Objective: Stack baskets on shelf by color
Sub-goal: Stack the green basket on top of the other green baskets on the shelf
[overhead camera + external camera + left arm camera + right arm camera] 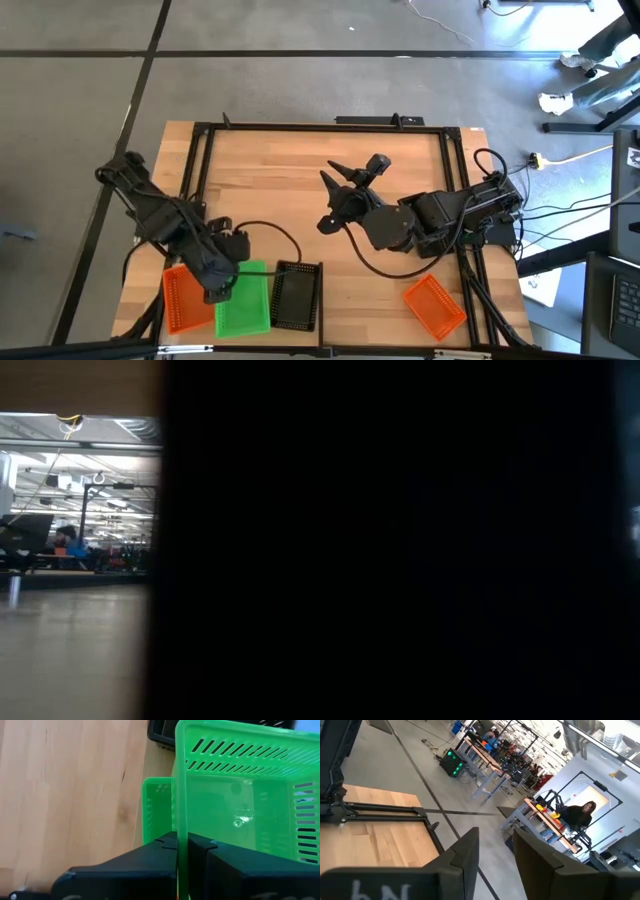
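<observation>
Left pincer (182, 851) clenches green basket (240, 795) over wooden table (300, 180); right pincer (345, 175) released.

Along the table's (330, 180) near edge three baskets sit side by side at the left: one (181, 298) outermost, one (243, 300) in the middle under the left gripper (215, 292), one (297, 296) inside. A fourth basket (435, 306) lies well apart, near the right corner.
</observation>
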### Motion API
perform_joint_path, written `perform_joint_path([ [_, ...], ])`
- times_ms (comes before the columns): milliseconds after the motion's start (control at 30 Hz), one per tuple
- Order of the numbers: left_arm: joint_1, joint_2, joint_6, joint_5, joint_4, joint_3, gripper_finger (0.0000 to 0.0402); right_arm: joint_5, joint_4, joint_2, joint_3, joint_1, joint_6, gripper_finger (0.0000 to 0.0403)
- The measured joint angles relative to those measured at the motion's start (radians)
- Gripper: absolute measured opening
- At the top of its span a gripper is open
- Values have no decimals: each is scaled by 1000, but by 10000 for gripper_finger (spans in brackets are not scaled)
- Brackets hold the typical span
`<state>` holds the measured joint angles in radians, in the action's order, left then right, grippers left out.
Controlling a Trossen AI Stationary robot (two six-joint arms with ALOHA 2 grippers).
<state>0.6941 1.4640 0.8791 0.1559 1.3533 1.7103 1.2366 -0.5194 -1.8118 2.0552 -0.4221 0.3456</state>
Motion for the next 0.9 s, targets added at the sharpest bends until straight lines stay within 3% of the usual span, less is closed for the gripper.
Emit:
perform_joint_path([
  [567,0,18,5,0,52,0,2,3,0,2,0,0,33,123],
  [900,0,18,8,-6,48,0,72,3,7,2,0,0,32,123],
])
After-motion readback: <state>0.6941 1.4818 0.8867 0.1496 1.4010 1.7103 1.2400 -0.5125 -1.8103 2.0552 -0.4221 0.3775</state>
